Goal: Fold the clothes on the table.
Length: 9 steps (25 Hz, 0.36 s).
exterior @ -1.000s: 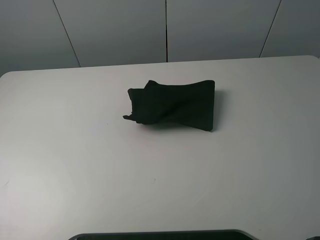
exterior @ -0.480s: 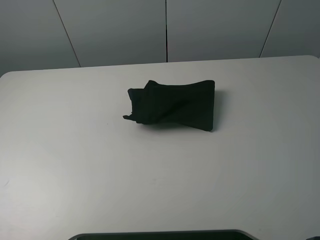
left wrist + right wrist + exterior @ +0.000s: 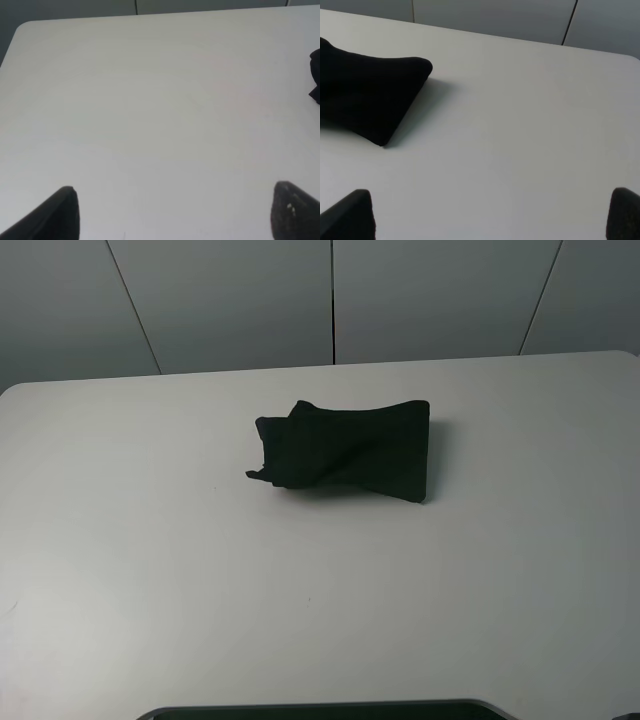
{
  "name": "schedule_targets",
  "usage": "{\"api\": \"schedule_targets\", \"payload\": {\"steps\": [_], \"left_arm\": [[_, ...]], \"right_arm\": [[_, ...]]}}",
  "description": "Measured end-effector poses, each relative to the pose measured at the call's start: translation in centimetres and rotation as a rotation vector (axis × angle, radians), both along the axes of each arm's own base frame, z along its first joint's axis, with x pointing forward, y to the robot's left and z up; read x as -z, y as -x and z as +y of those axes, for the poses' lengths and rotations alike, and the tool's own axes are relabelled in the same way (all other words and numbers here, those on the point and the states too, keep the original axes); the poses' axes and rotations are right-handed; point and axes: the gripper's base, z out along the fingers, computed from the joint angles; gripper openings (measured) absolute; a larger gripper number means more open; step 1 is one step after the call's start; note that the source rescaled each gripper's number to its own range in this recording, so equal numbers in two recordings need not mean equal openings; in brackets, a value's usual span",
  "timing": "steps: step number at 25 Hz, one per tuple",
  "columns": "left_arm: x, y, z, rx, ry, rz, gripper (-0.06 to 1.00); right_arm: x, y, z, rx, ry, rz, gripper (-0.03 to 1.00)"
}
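The clothes (image 3: 345, 451) lie as a compact, folded black bundle a little behind the middle of the white table (image 3: 150, 570); no print shows. Neither arm appears in the exterior high view. In the left wrist view my left gripper (image 3: 175, 212) is open over bare tabletop, its fingertips (image 3: 65, 210) spread wide, and only a black edge of the clothes (image 3: 315, 75) shows. In the right wrist view my right gripper (image 3: 490, 215) is open too, with one end of the clothes (image 3: 367, 95) lying well ahead of it on the table (image 3: 520, 125). Nothing is between either pair of fingers.
Grey wall panels (image 3: 330, 300) run behind the table's far edge. A dark rim (image 3: 320, 708) shows at the near edge of the exterior high view. White tabletop surrounds the bundle on all sides.
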Motion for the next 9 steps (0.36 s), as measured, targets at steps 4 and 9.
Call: {"api": "schedule_targets", "payload": {"steps": [4,9], "left_arm": [[0.00,0.00,0.01,-0.001,-0.001,0.000,0.99],[0.00,0.00,0.01,-0.001,-0.001,0.000,0.99]], "right_arm": [[0.00,0.00,0.00,0.000,0.000,0.000,1.00],[0.00,0.00,0.00,0.000,0.000,0.000,1.00]]}}
